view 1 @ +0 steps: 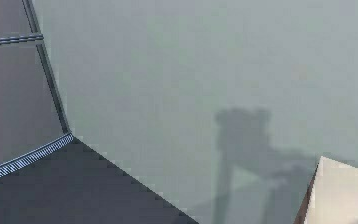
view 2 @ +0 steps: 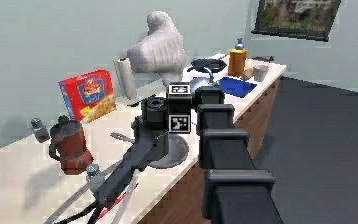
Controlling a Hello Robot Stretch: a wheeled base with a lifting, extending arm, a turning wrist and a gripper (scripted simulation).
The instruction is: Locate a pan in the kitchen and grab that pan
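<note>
**A:** How far along is this, would you say?

**B:** The locating looks done, as I judge it. In the arm side view the arm [view 2: 227, 150] stretches out over a kitchen surface [view 2: 22, 180]. The jaws sit right at a dark round thing that I take for the pan [view 2: 173, 156].

**A:** So it is grabbed?

**B:** I cannot tell. The pan lies on the surface at or behind the jaws, so nothing shows whether they grasp it or anything else. Nothing hangs clear of the surface, so at the least the lift is not yet done.

**A:** And the pan itself?

**B:** It is dark, low and round, and the body of the jaws partly hides it. A long grey part [view 2: 117, 185] runs from it toward the view's lower left. That may be its handle, though I am not sure.

**A:** What stands around it?

**B:** A red jug [view 2: 69, 145] is near it on the view's left. Behind are a red box [view 2: 85, 97], a paper roll [view 2: 125, 78] and a white bust [view 2: 159, 45]. Farther along, by a blue basin [view 2: 237, 88], lies another dark shallow round thing [view 2: 207, 68].
</note>
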